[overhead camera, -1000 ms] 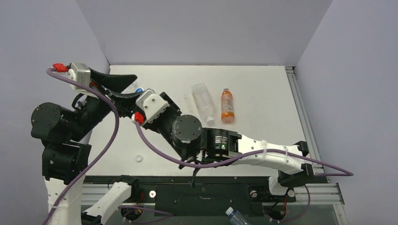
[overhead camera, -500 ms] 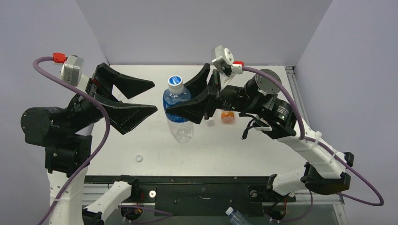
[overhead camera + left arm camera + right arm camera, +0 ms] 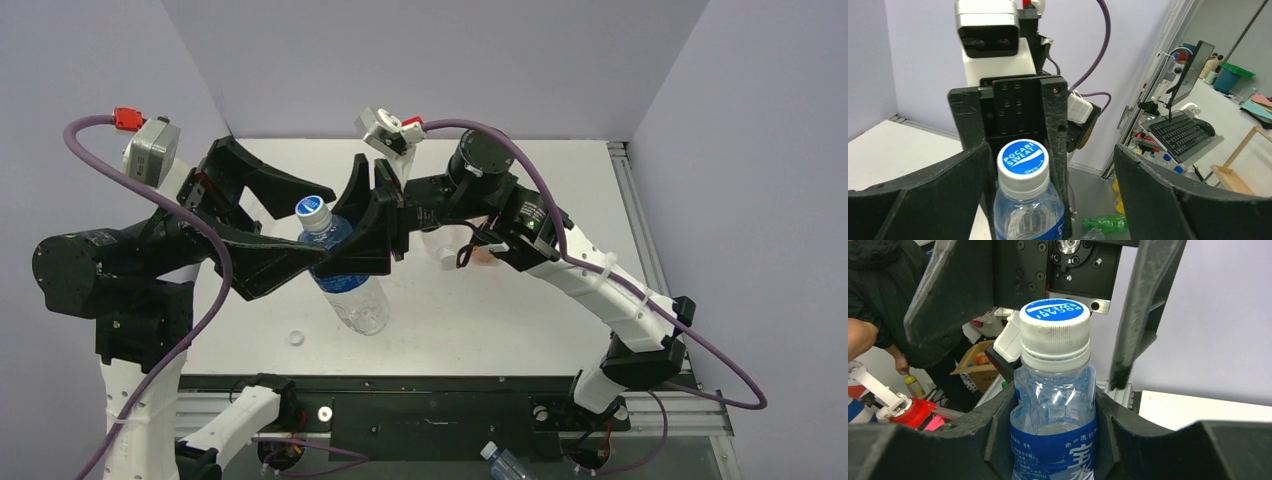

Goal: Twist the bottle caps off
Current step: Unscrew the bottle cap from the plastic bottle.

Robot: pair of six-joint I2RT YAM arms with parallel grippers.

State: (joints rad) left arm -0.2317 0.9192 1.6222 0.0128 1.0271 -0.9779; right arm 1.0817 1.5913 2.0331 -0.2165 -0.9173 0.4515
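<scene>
- My right claw [image 3: 1053, 427] was clamped on the blue-labelled bottle [image 3: 357, 298], just below its shoulder. It held the bottle up off the table [image 3: 560, 180], tilted toward my left side.
- The cap [image 3: 1054, 335], white ridged sides with a blue printed top, was on the bottle neck and looked fully seated.
- My left claw [image 3: 1050, 155] was spread wide, with one finger on each side of the cap and neither touching it.
- In the left wrist view the cap sat off-centre, just beside one finger and well apart from the other.
- Step in hand, as I judged it: lining up to grip the cap. The unscrewing had not begun.
- Next move called for centring my left claw on the cap and closing on the ridged sides only, clear of the neck ring. Then I would twist while my right claw kept the bottle from turning.
- Risk: an off-centre pinch could slip off the ridges.
</scene>
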